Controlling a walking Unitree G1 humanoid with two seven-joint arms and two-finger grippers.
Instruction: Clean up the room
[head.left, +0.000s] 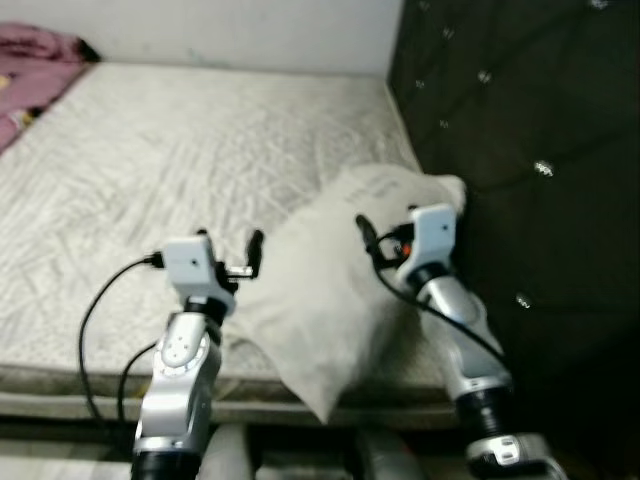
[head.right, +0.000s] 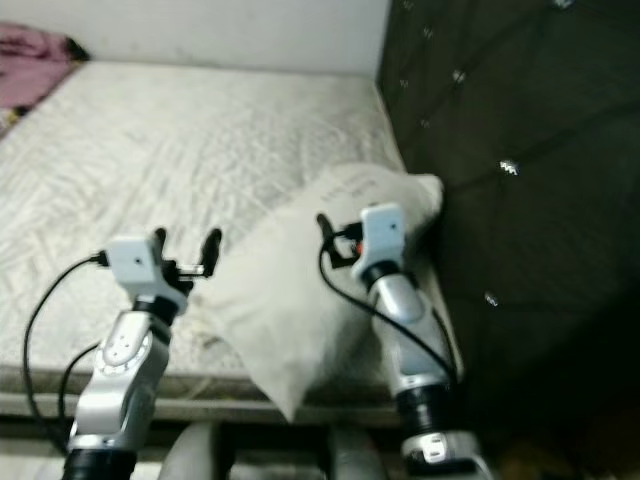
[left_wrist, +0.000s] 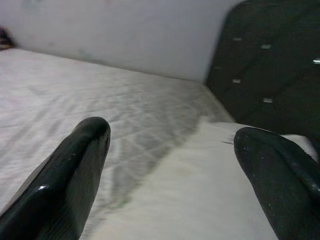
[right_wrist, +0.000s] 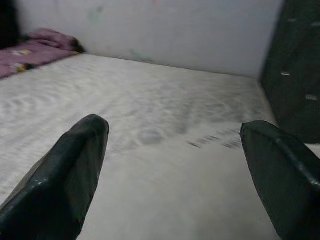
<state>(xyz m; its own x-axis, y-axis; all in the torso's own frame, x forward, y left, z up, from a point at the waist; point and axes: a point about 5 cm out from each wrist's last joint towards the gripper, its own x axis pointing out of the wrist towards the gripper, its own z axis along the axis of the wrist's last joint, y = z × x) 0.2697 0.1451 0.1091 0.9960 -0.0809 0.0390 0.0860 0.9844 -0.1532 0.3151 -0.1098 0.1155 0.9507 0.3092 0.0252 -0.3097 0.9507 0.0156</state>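
Observation:
A pale cream pillow (head.left: 320, 300) lies askew on the near right corner of the bed, one corner hanging over the front edge and its far end against the dark headboard (head.left: 530, 150). My left gripper (head.left: 228, 243) hovers open just off the pillow's left edge, nothing between its fingers. Above the pillow's right part, my right gripper (head.left: 385, 222) is open too and holds nothing. The left wrist view has the pillow (left_wrist: 200, 190) below the spread fingers (left_wrist: 75, 165). In the right wrist view the pillow (right_wrist: 175, 190) lies under the wide-apart fingers (right_wrist: 65, 170).
The mattress (head.left: 170, 160) is bare, with a quilted light grey top. A pink blanket (head.left: 35, 50) is bunched at the far left corner. A white wall (head.left: 240, 30) runs behind the bed. The tufted headboard closes off the right side. The bed's front edge (head.left: 60, 380) is close to me.

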